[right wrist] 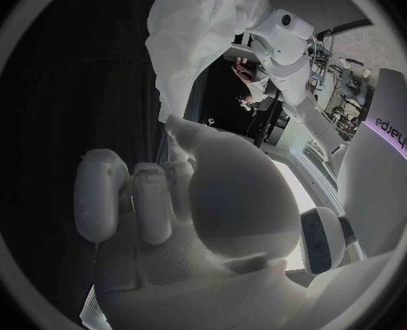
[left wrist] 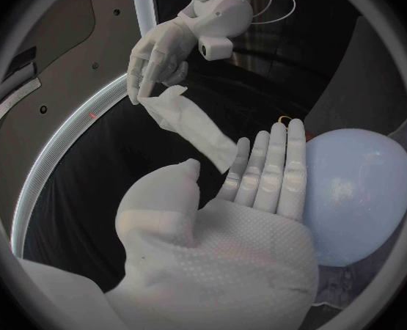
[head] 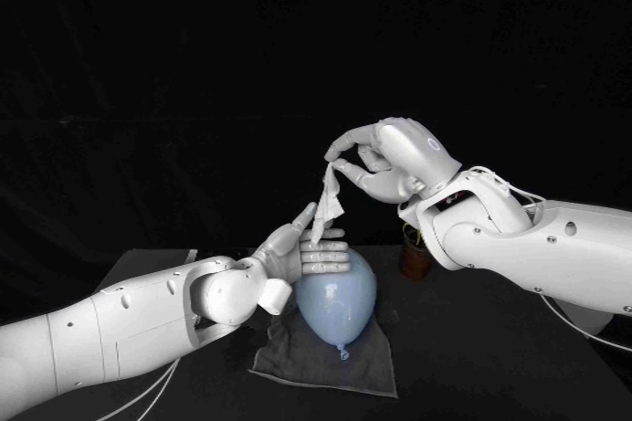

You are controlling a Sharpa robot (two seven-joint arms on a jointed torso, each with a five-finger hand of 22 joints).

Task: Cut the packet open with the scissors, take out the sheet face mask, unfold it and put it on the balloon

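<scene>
The left hand (head: 297,252) reaches in low from the left with its fingers (left wrist: 269,170) straight and close together, the thumb set apart, just above the balloon's upper end. The mask's lower end lies against those fingers, between them and the thumb; I cannot tell whether the hand pinches it. The mask (head: 327,200), a folded white strip, hangs in the air from the right hand down to the left. The pale blue balloon (head: 336,302) lies on a grey cloth (head: 330,366) on the table (head: 500,366), knot toward the robot. Higher up and to the right, the right hand (head: 395,156) pinches the mask's top end between its fingertips, the other fingers curled.
</scene>
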